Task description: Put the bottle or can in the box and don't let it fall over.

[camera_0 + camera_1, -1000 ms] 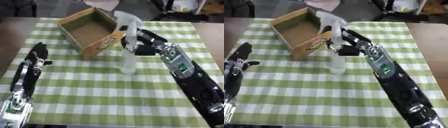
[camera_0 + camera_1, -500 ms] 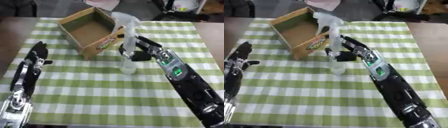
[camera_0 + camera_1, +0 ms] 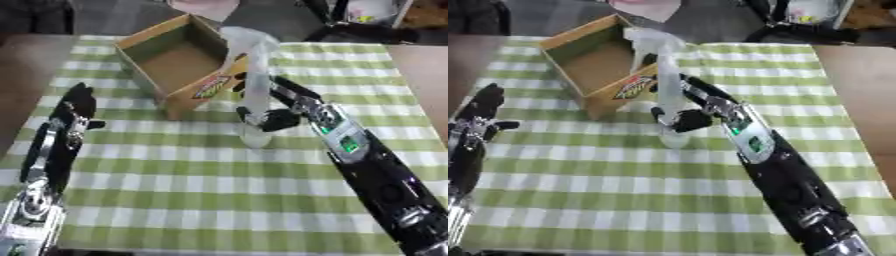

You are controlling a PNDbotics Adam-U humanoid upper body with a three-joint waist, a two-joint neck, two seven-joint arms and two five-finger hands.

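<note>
Left eye view: green-check tablecloth point(image 3: 219, 180) covers most of the table; bare brown table edge point(image 3: 420, 65) shows at 2 o'clock and again at 9–10. Wide open cloth from the centre down to 6 o'clock. Cardboard box point(image 3: 179, 62) sits at 11 o'clock, open top up, turned corner-on, printed side facing the centre; what shows of its inside is bare cardboard floor. Clear plastic bottle point(image 3: 254, 87) stands upright just beside the box's near right corner, toward 12–1 from centre, base on the cloth. Can't tell if it touches the box. Right hand point(image 3: 278, 116) comes in from 5 o'clock, thumb and fingers curled round the bottle's lower part. Left hand point(image 3: 77, 107) lies at 9 o'clock, fingers straight, holding nothing, well apart from the box.

Right eye view: same layout shifted left. Box point(image 3: 597, 60) at 10–11, bottle point(image 3: 667, 85) upright at its right corner, base on the cloth just below centre-top. Right hand point(image 3: 686, 118) wrapped on the bottle low down. Left hand point(image 3: 485, 107) at the 9 o'clock edge, fingers extended. Free cloth point(image 3: 623, 200) from 6 to 8 o'clock; bare table point(image 3: 855, 80) at 2–3.
</note>
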